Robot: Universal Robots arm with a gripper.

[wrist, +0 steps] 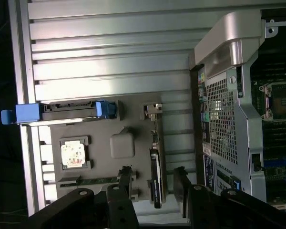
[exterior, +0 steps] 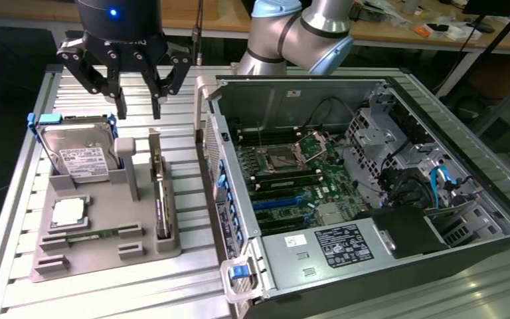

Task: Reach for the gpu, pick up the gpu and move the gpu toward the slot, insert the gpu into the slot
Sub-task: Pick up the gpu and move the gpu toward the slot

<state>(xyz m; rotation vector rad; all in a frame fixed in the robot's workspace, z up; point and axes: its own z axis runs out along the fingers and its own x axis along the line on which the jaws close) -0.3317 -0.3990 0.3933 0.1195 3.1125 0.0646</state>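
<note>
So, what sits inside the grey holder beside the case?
The grey holder carries a hard drive, a processor chip, a memory stick and the gpu, standing on its edge. Its pockets hide the lower parts of drive and gpu.

A robotics lab: a robot arm [exterior: 313, 30] at top centre, an open PC case [exterior: 281, 100] on a slotted table [exterior: 104, 292], a parts fixture [exterior: 104, 199] at lower left, cluttered benches [exterior: 228, 16] along the top.
</note>
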